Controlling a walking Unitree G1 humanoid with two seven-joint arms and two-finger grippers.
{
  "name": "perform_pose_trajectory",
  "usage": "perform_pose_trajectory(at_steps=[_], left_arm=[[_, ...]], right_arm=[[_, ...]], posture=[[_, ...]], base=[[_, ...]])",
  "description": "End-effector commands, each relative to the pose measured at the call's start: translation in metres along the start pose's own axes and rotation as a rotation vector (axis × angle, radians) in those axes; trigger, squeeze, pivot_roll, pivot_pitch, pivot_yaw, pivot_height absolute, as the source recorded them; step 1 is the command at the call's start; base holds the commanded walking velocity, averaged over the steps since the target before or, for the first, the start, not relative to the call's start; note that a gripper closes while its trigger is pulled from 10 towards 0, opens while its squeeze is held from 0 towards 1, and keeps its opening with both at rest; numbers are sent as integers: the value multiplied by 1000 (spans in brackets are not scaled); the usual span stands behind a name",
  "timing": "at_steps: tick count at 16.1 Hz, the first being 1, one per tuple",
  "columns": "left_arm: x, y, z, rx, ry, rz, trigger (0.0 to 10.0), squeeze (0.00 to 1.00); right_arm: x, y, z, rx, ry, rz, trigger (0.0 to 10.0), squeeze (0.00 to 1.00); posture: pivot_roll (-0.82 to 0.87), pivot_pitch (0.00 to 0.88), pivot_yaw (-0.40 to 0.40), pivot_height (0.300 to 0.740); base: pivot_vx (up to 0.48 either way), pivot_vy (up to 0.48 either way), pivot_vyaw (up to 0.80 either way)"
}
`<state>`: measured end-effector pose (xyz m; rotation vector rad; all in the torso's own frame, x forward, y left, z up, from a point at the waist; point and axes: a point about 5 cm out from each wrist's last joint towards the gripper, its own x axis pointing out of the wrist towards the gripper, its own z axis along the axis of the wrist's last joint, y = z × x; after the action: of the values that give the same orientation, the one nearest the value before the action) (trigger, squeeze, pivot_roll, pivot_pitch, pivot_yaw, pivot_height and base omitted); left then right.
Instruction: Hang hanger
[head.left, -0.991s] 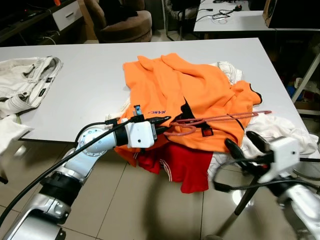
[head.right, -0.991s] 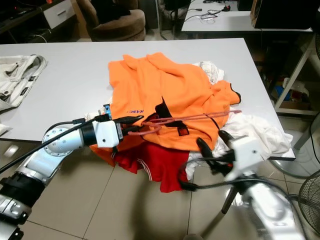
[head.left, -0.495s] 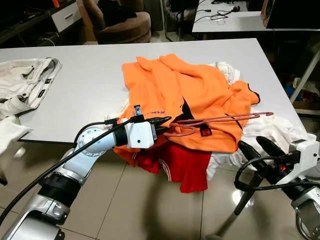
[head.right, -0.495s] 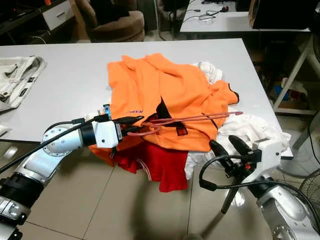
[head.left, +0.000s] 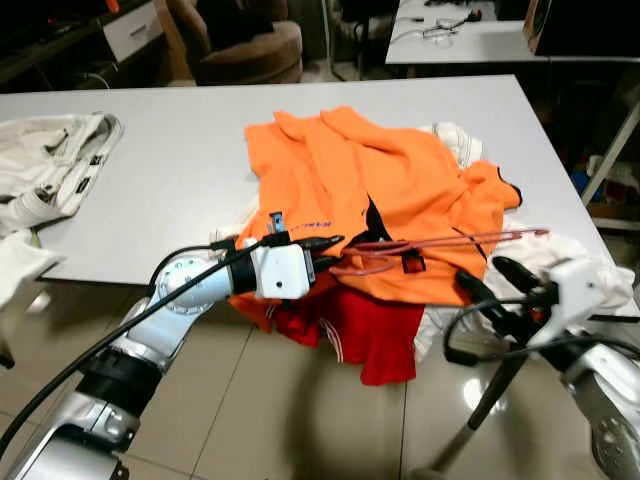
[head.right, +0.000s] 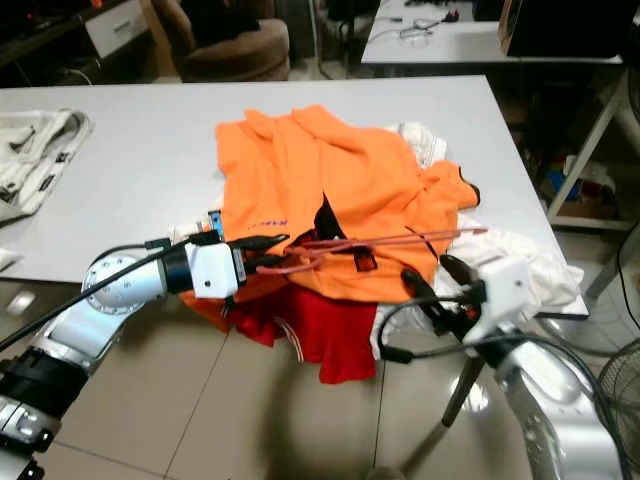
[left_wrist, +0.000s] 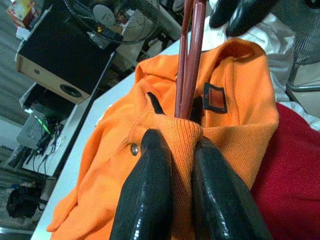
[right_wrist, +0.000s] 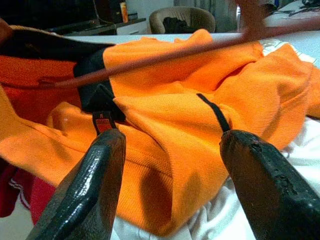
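Right pincer (head.left: 487, 285) nearer, one hanger (head.left: 440, 241), perhaps

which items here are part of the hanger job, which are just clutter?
In the job: hanger; orange shirt it lies on, gripped by the left tool; right tool, open, near the hanger's far end.

Lying about: red garment, white clothes, armchair, far desk.

Partly hidden hanger
The hanger's (head.left: 440, 241) hook end is buried in the orange shirt's (head.left: 380, 190) collar; right gripper (head.left: 487, 288) blurred.
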<state>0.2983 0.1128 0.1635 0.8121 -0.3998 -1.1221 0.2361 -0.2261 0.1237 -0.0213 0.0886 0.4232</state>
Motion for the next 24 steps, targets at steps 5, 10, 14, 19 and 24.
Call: perform_pose_trajectory(at_steps=[5, 10, 14, 19, 24], left_arm=[[-4, 2, 0, 7, 13, -12, 0, 0], [-5, 4, 0, 11, 17, -10, 0, 0], [-3, 1, 1, 14, 8, -23, 0, 0], [-4, 2, 1, 20, 12, -23, 0, 0], [-5, 2, 2, 21, 13, -20, 0, 0]], right_arm=[[4, -2, -5, -30, 24, 17, 431, 0], [2, -4, -9, -48, 56, 29, 275, 0], [4, -7, -8, -67, 59, 41, 0, 0], [13, -7, -7, -62, 52, 62, 118, 0], [13, -11, -12, -68, 75, 34, 0, 0]], posture=[[-222, 27, 128, 740], [-227, 30, 125, 740], [-234, 19, 125, 740], [-225, 22, 114, 740], [-225, 24, 111, 740]], base=[[0, 0, 0], [0, 0, 0], [0, 0, 0], [0, 0, 0], [0, 0, 0]])
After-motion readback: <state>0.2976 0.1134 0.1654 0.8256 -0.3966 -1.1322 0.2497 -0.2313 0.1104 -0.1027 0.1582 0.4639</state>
